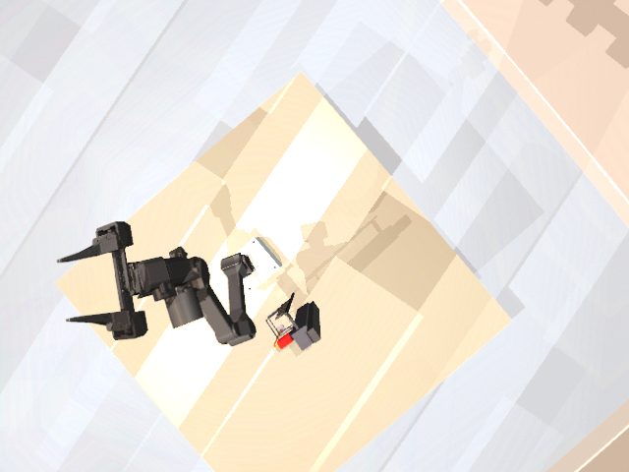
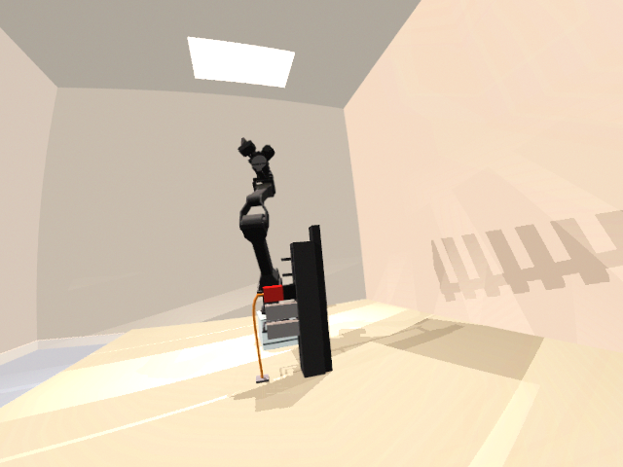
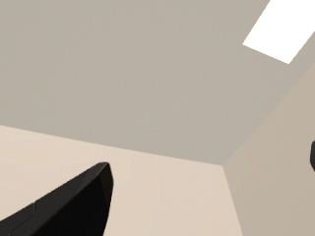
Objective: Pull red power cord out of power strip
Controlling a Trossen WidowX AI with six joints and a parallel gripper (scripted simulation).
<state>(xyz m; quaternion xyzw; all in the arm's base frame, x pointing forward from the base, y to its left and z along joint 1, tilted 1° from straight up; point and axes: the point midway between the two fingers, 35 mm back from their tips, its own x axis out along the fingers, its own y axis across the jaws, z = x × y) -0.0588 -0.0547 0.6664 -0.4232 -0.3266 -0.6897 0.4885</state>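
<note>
The black power strip (image 1: 314, 320) (image 2: 311, 326) stands upright. The red plug (image 1: 284, 340) (image 2: 273, 293) is at its side, with a black part reaching from the plug to the strip's face in the exterior view; how deep it sits is hidden. Its orange cord (image 2: 255, 326) hangs down to a small grey block (image 2: 262, 378) on the table. My gripper (image 1: 63, 290) (image 3: 211, 162) is open, with nothing between its wide-spread fingers. It is high up and well away from plug, cord and strip, pointing away from them. The wrist view shows only fingertips, walls and ceiling.
Two grey plugs (image 2: 281, 310) (image 2: 282, 329) stick out of the strip below the red one. Thin dark prongs (image 2: 285, 259) stick out above it. The arm's pale base plate (image 1: 263, 256) is on the wooden table (image 1: 385, 355), behind the strip in the exterior view.
</note>
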